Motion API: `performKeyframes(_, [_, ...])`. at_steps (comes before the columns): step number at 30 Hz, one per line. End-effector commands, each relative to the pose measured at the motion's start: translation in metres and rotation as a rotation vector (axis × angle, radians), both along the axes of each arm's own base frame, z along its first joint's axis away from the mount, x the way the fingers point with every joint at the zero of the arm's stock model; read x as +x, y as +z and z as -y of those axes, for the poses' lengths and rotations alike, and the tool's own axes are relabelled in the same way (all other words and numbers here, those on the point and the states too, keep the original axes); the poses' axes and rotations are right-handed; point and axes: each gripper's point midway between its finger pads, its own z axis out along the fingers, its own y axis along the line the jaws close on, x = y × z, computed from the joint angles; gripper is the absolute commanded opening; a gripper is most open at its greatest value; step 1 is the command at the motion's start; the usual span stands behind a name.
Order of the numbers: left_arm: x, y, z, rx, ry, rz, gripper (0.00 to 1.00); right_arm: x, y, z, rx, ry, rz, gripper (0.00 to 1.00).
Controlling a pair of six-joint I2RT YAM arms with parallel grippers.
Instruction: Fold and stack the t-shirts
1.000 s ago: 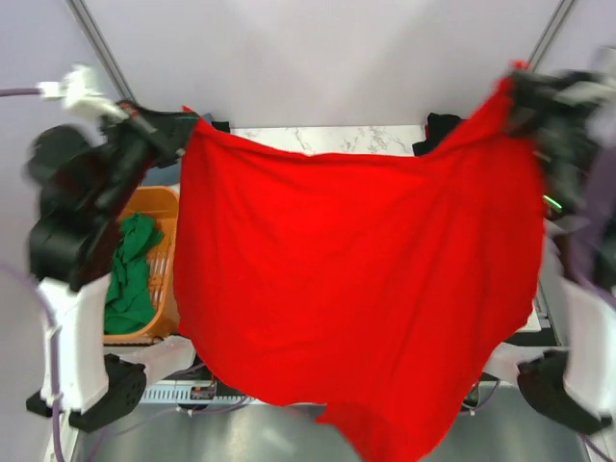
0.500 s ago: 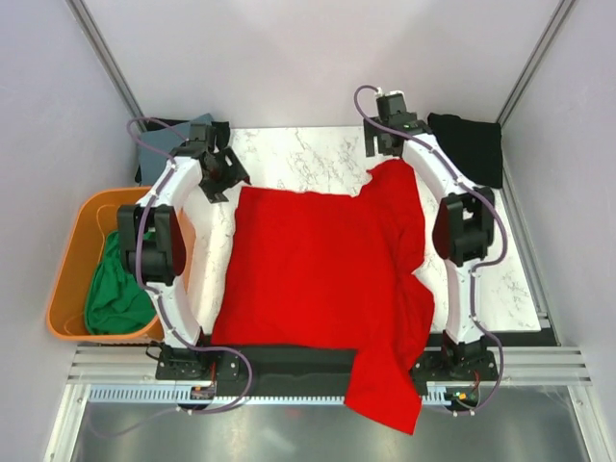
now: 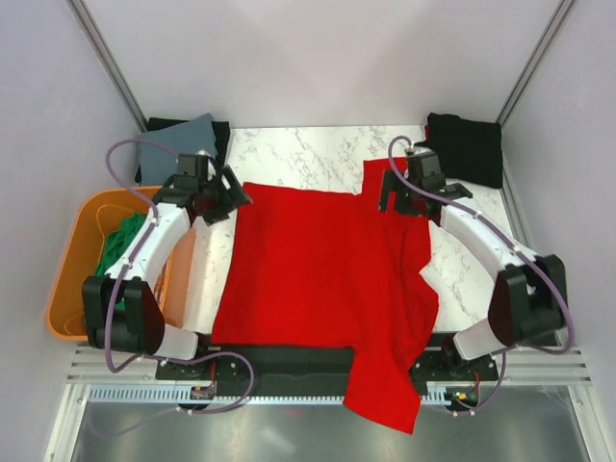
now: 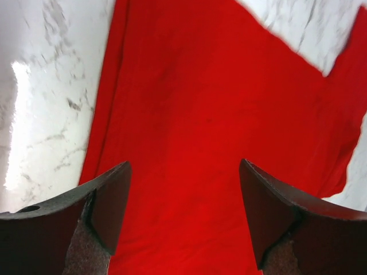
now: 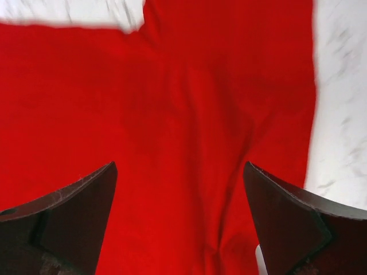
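A red t-shirt (image 3: 318, 269) lies spread across the marble table (image 3: 308, 154), its right side rumpled and folded over. Its lower right part hangs over the near edge. My left gripper (image 3: 229, 196) hovers open above the shirt's far left corner. In the left wrist view only red cloth (image 4: 200, 114) shows between the dark fingers (image 4: 106, 200), and nothing is held by the gripper (image 4: 183, 166). My right gripper (image 3: 399, 200) stands open over the shirt's far right part. The right wrist view shows creased red cloth (image 5: 189, 103) beneath the wide-open gripper (image 5: 179, 166).
An orange basket (image 3: 69, 289) holding a green garment (image 3: 120, 245) stands on the table's left side. A grey-blue folded shirt (image 3: 183, 135) lies on dark cloth at the far left corner. A black garment (image 3: 467, 146) sits at the far right corner.
A second ago both grippers held the red t-shirt up in the air. It now lies on the table, both grippers have opened and let go, and both arms have drawn back.
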Motion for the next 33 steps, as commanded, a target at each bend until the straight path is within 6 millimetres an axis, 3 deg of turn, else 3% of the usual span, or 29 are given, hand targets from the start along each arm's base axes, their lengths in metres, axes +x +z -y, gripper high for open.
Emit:
performKeyframes(1, [-0.007, -0.026, 0.022, -0.019, -0.101, 0.001, 0.82, -0.004, -0.043, -0.022, 0.118, 0.053, -0.151, 0.98])
performKeyframes(3, [-0.013, -0.045, 0.035, -0.02, -0.136, -0.035, 0.82, 0.005, -0.049, -0.025, 0.119, 0.067, -0.179, 0.98])
performKeyframes(4, [-0.014, -0.051, 0.039, -0.022, -0.151, -0.044, 0.82, 0.002, -0.069, -0.018, 0.076, 0.044, -0.247, 0.98])
performKeyframes(7, [-0.017, -0.075, 0.044, -0.033, -0.161, -0.1, 0.81, 0.002, -0.084, 0.004, 0.039, -0.031, -0.293, 0.98])
performKeyframes(13, [-0.021, -0.112, 0.039, -0.007, -0.152, -0.154, 0.8, -0.025, -0.125, 0.04, 0.054, -0.118, -0.361, 0.98])
performKeyframes(15, [-0.019, -0.12, 0.034, 0.0, -0.136, -0.172, 0.8, -0.032, -0.135, 0.051, 0.088, -0.122, -0.383, 0.98])
performKeyframes(18, [-0.019, -0.138, 0.024, 0.013, -0.101, -0.214, 0.8, -0.025, -0.136, 0.059, 0.12, -0.062, -0.351, 0.98])
performKeyframes(22, [-0.025, -0.158, -0.004, 0.069, 0.002, -0.278, 0.78, -0.02, -0.145, 0.091, -0.019, -0.139, -0.374, 0.98])
performKeyframes(24, [-0.026, -0.159, -0.013, 0.081, 0.037, -0.281, 0.78, -0.012, -0.143, 0.102, -0.074, -0.156, -0.36, 0.98])
performKeyframes(25, [-0.027, -0.159, -0.016, 0.088, 0.047, -0.287, 0.78, -0.014, -0.144, 0.118, -0.16, -0.193, -0.372, 0.98])
performKeyframes(27, [-0.029, -0.158, -0.018, 0.092, 0.055, -0.287, 0.78, -0.001, -0.13, 0.126, -0.213, -0.208, -0.349, 0.98])
performKeyframes(29, [-0.031, -0.153, -0.015, 0.073, 0.055, -0.287, 0.77, 0.007, -0.113, 0.113, -0.21, -0.164, -0.317, 0.98])
performKeyframes(30, [-0.031, -0.145, -0.014, 0.061, 0.054, -0.269, 0.77, 0.015, -0.094, 0.105, -0.198, -0.143, -0.267, 0.98])
performKeyframes(32, [-0.035, -0.133, -0.011, 0.035, 0.064, -0.248, 0.77, 0.02, -0.074, 0.075, -0.165, -0.081, -0.222, 0.98])
performKeyframes(33, [-0.032, -0.114, -0.01, 0.022, 0.069, -0.192, 0.77, 0.023, -0.062, 0.064, -0.14, -0.057, -0.196, 0.98])
